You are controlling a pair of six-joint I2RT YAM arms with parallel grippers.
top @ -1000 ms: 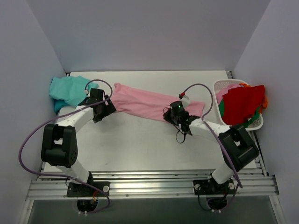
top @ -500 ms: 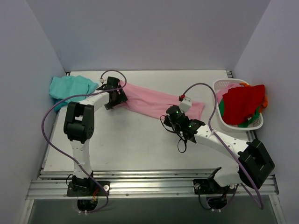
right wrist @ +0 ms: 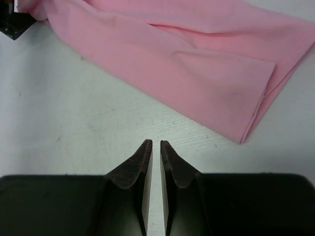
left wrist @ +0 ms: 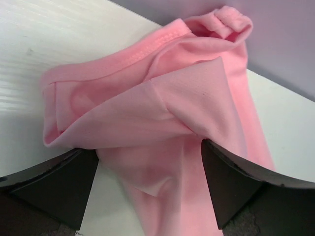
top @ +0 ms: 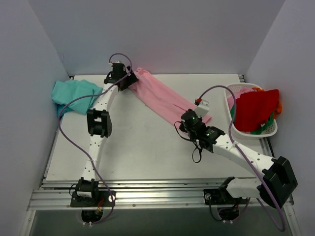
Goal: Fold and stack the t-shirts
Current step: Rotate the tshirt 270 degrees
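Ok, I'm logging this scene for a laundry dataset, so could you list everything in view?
pink t-shirt: one, light pink, stretched diagonally across the table
teal t-shirt: one, teal, bunched at far left edge
basket: one, white, right edge
red garment: one, red, draped over the basket
table: one, white, under everything
left claw: one, black, open, astride the pink t-shirt's far end
right claw: one, black, nearly shut, empty, over bare table by its near end

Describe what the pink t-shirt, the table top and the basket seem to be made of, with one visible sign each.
Pink t-shirt: soft matt knit, probably cotton; it folds limply and shows a stitched hem.
Table top: hard white board, faintly glossy, maybe laminate; fine streaks and small scuffs show.
Basket: white plastic, it seems; its wall is a rigid lattice.
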